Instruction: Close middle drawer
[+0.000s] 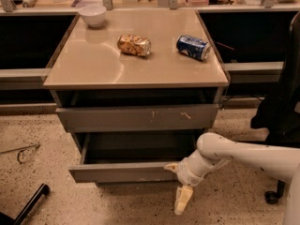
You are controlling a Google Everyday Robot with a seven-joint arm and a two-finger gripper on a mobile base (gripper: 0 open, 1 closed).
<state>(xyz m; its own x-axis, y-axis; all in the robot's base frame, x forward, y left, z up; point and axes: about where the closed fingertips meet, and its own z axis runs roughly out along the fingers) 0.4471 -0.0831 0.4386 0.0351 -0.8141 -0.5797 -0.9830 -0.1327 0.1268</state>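
Note:
The middle drawer (pixel 119 172) is a plain grey front below the scratched top drawer front (pixel 140 117). It stands pulled out, and its grey inner box (pixel 136 149) shows. My gripper (pixel 174 187) is at the right end of that drawer front, on the white arm (pixel 243 153) reaching in from the right. One cream finger (pixel 169 167) touches the front's right end and the other finger (pixel 182 199) hangs down below it, so the fingers are apart and hold nothing. The lowest drawer is hidden beneath.
On the cabinet top (pixel 93 64) are a white bowl (pixel 92 14), a crumpled gold can (pixel 134 45) and a blue can (pixel 193 47). A dark office chair (pixel 281 102) stands at the right. A black bar (pixel 28 205) lies on the speckled floor at lower left.

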